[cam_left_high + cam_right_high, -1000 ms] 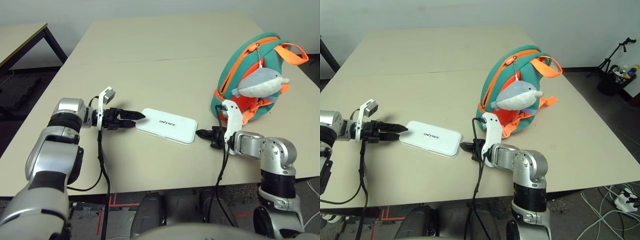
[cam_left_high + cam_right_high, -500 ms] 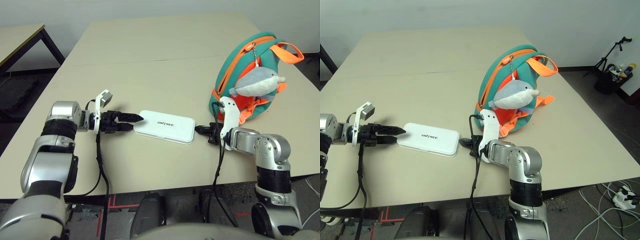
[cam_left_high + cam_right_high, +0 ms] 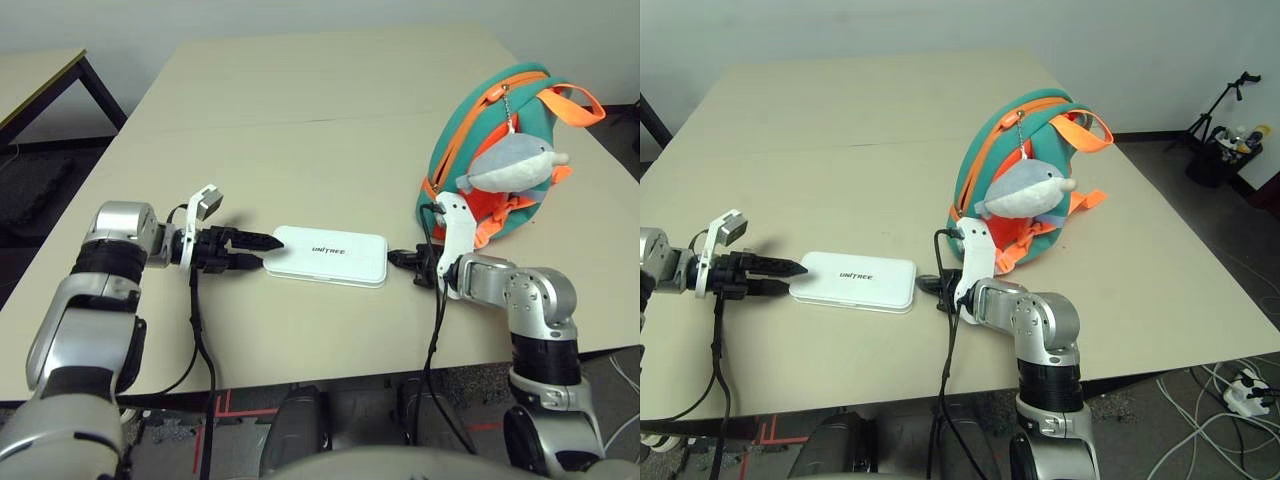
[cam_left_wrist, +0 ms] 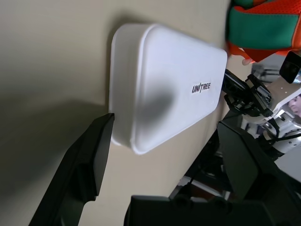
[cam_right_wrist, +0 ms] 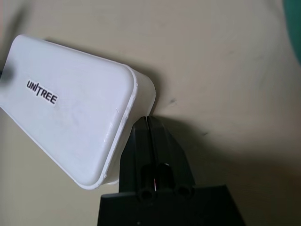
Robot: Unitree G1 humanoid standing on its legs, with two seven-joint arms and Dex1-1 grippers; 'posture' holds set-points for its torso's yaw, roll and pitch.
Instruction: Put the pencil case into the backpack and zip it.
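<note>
The pencil case (image 4: 164,89) is partly covered in the left wrist view: its near corner is cut into by one black finger (image 4: 91,155) of the left gripper (image 3: 262,252). In the right wrist view the far end of the pencil case is cut off by the frame edge, and contact with the closed right gripper (image 5: 148,127) beside it cannot be judged. The backpack (image 3: 480,150), beyond the pencil case, is hidden low down by the white wrist mount (image 3: 450,235); only a blurred teal-and-orange strip of it is caught in the left wrist view.
</note>
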